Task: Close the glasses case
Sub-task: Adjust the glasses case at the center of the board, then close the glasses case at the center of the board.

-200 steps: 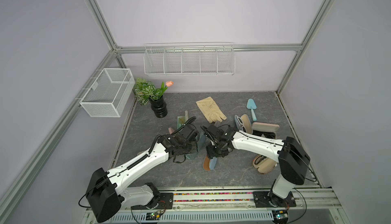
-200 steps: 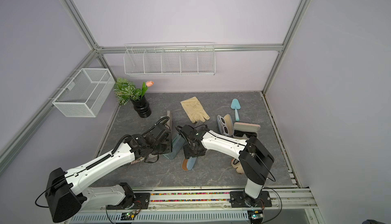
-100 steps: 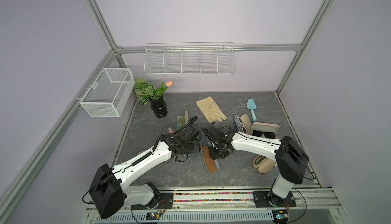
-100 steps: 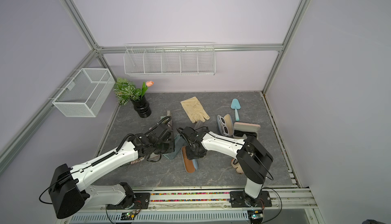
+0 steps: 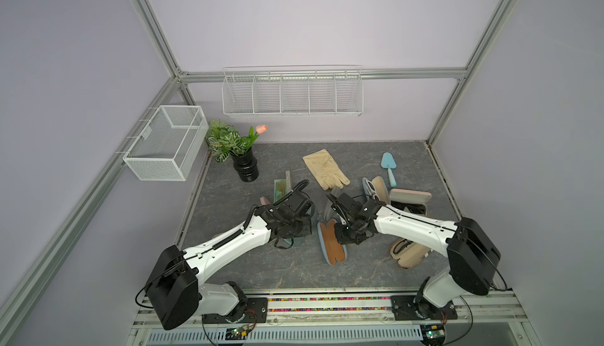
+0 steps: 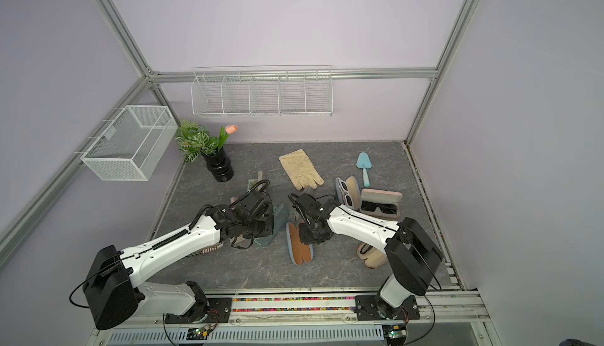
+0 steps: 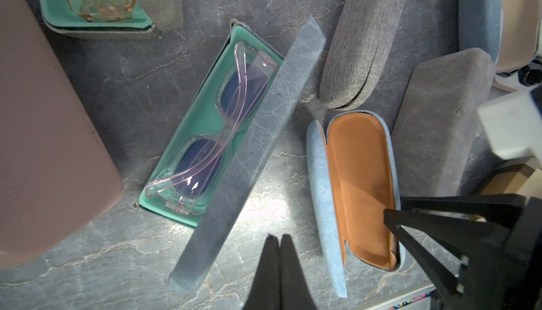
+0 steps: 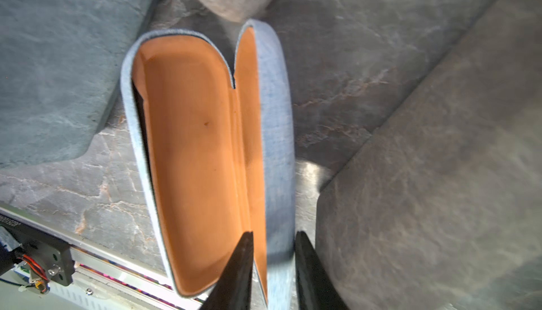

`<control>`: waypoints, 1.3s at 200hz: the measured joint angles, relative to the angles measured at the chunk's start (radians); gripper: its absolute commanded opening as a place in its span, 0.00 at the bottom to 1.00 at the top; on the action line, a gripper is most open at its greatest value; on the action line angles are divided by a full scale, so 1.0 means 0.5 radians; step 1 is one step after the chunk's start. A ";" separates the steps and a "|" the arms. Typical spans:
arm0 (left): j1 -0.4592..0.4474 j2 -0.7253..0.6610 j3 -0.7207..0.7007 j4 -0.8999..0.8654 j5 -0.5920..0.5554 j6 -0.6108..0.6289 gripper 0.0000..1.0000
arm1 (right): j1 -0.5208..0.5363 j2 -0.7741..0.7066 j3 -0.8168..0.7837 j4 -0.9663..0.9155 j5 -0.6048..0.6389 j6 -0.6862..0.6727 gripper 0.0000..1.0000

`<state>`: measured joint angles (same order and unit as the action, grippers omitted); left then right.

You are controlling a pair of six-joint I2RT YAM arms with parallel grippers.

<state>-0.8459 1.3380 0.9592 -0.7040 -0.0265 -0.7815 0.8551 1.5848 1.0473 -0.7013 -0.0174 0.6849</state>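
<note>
Grey marbled desk [image 5: 294, 272], crowded with glasses cases.

White-and-black left arm [image 5: 228, 246] reaching in from the front rail. Left jaws pressed tight together, holding nothing, over bare desk between two open cases in the left wrist view.

White-and-black right arm [image 5: 411, 226] reaching in beside it, wrist over the middle of the desk. Right jaws clamped across one wall of the task's case in the right wrist view: one finger on the lining inside, the other against the outer fabric.

Large mauve case [image 7: 44, 132] at the edge of the left wrist view, shut.

Grey-blue marbled case with teal lining [image 7: 249, 159], lid raised.

Pale-blue fabric glasses case with orange suede lining [image 5: 331, 243], lying open near the front middle of the desk in both top views [image 6: 299, 244], halves spread, lining up, nothing inside [image 8: 190, 147].

Rounded grey woven case [image 7: 363, 36], shut, just beyond the blue one.

Clear pink-framed sunglasses with dark lenses [image 7: 202, 170], folded in the teal lining.
</note>
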 measured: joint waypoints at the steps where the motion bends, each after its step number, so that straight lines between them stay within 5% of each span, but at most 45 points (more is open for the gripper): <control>1: -0.001 0.001 0.000 0.001 0.001 0.000 0.04 | -0.002 -0.004 -0.005 0.000 0.002 0.000 0.27; 61: -0.031 0.027 0.008 0.009 0.005 -0.001 0.00 | -0.019 -0.140 -0.075 0.024 0.005 -0.001 0.34; 130: -0.169 0.259 0.095 0.025 0.002 -0.022 0.00 | -0.034 -0.163 -0.071 0.024 0.005 -0.045 0.11; 260: -0.216 0.443 0.127 0.111 0.029 -0.082 0.00 | -0.097 0.011 -0.034 0.045 0.016 -0.114 0.11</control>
<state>-0.9539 1.5593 1.0229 -0.6487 -0.0120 -0.8227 0.8066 1.5902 1.0302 -0.6788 -0.0093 0.6277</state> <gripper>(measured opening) 0.041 0.104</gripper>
